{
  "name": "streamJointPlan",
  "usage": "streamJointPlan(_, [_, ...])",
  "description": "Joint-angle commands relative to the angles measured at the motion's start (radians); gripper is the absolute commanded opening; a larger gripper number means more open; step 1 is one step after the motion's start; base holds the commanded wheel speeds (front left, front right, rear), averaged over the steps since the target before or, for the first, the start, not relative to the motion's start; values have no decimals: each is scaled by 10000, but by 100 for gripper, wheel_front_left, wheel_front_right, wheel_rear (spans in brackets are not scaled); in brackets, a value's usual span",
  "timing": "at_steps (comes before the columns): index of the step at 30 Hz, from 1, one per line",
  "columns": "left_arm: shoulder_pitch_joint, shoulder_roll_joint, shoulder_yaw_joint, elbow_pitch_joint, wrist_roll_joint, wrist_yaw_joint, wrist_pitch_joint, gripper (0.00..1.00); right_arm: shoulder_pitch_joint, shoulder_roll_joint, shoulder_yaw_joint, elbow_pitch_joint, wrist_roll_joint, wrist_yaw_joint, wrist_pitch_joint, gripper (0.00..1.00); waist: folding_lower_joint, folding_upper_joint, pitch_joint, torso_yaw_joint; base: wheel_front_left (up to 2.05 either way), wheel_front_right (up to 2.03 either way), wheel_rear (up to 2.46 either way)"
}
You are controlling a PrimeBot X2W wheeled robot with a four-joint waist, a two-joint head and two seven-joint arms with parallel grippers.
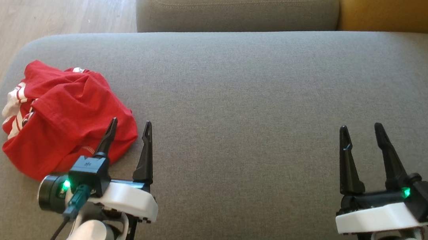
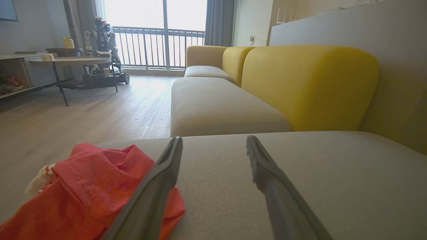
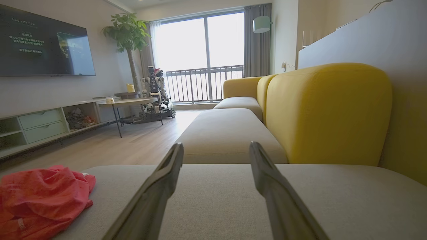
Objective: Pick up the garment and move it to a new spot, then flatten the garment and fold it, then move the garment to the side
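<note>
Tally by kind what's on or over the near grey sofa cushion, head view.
garment: 1
grippers: 2 (left gripper, right gripper)
total: 3

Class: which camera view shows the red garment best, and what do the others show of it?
The head view: the crumpled garment shows almost whole from above, white striped trim included, on the sofa cushion. The left wrist view shows it side-on, cut off at the bottom edge; the right wrist view, a part at lower left.
</note>
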Motion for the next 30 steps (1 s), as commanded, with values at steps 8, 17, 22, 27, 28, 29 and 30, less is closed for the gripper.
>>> streamJointPlan(8, [164, -745, 1330, -360, 659, -731, -385, 100, -65, -122, 345, 56, 283, 0, -370, 100, 0, 0, -60, 43, 0, 0, 0])
streamJointPlan(17, [596, -1456, 2240, 360, 1298, -1529, -618, 100, -75, -131, 505, 296, 442, 0, -607, 100, 0, 0, -129, 31, 0, 0, 0])
streamJointPlan(22, [659, -1673, 2574, 869, 1480, -2048, -628, 100, -103, -131, 471, 518, 706, 0, -617, 100, 0, 0, -159, 28, 0, 0, 0])
streamJointPlan(27, [660, -1734, 2626, 1184, 1607, -2349, -628, 100, -115, -131, 461, 629, 802, 0, -617, 100, 0, 0, -183, 23, 0, 0, 0])
streamJointPlan(28, [659, -1740, 2647, 1233, 1626, -2367, -628, 100, -118, -131, 457, 641, 830, 0, -617, 100, 0, 0, -183, 21, 0, 0, 0])
streamJointPlan(29, [655, -1745, 2670, 1267, 1636, -2379, -628, 100, -122, -131, 457, 649, 847, 0, -617, 100, 0, 0, -180, 18, 0, 0, 0])
streamJointPlan(30, [654, -1749, 2692, 1291, 1640, -2388, -628, 100, -126, -131, 456, 656, 859, 0, -617, 100, 0, 0, -179, 14, 0, 0, 0])
